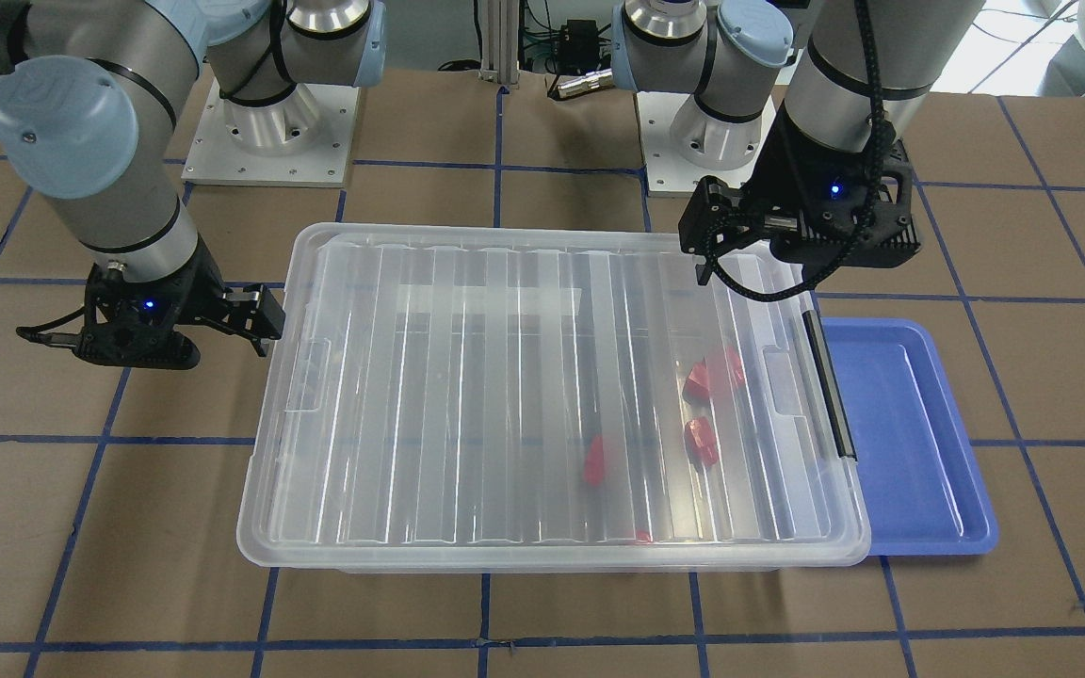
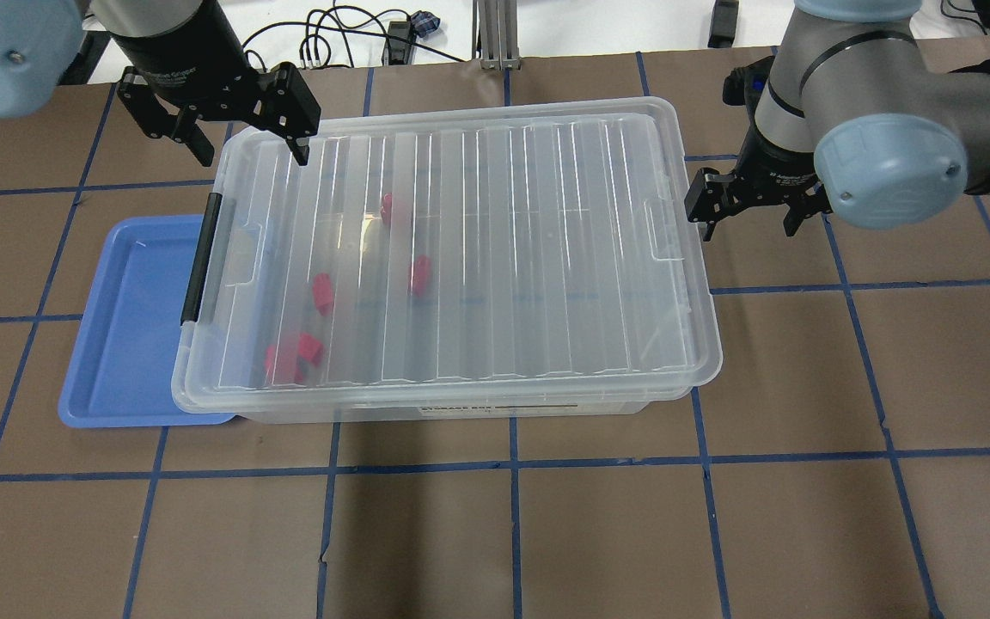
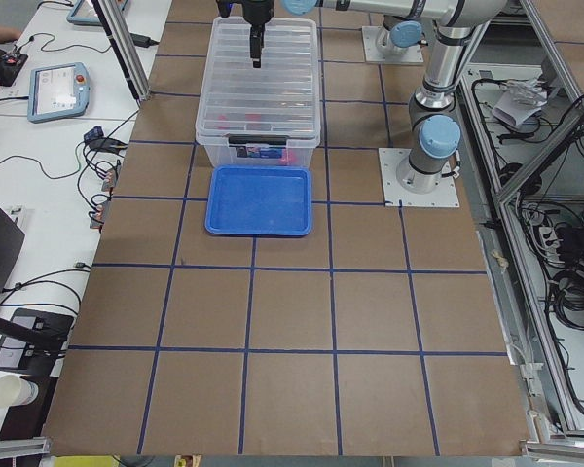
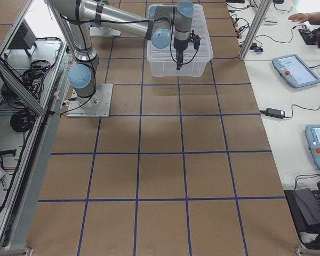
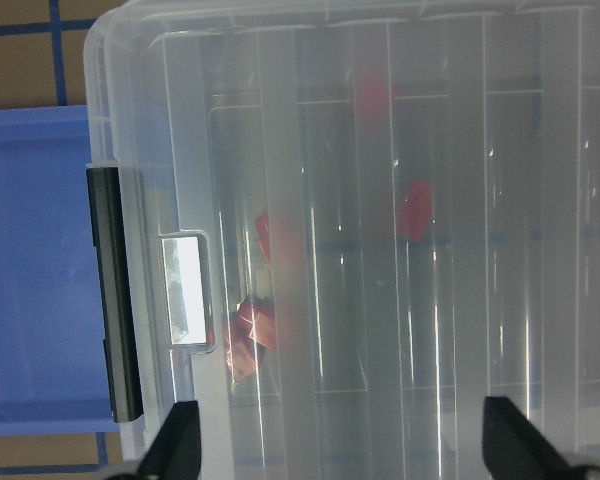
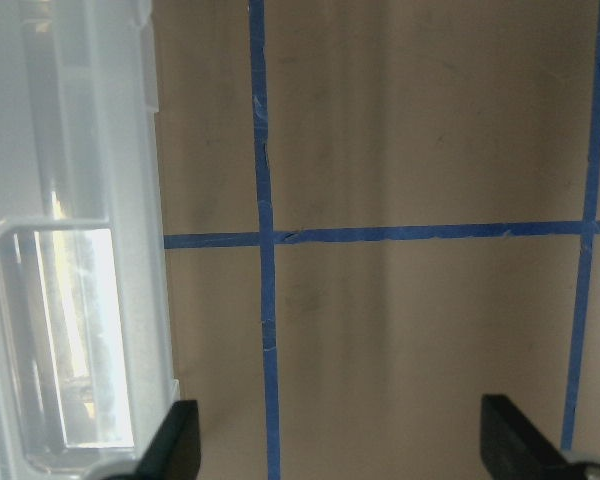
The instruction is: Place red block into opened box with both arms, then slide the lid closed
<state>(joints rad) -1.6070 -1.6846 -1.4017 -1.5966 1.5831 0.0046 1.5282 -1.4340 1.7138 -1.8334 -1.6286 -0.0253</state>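
Already inside the box (image 2: 461, 411), under the ridged lid (image 2: 495, 258): red blocks (image 2: 293, 357), bunched toward the latch (image 2: 200, 258) end. Raised above that end, left gripper (image 2: 252, 148), fingers spread wide; just off the opposite short end, right gripper (image 2: 749, 223), equally wide, empty. Lid's long axis between them.

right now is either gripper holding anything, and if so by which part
Nothing is held. The left gripper is open above the lid at the latch end of the box; the right gripper is open over the table beside it.
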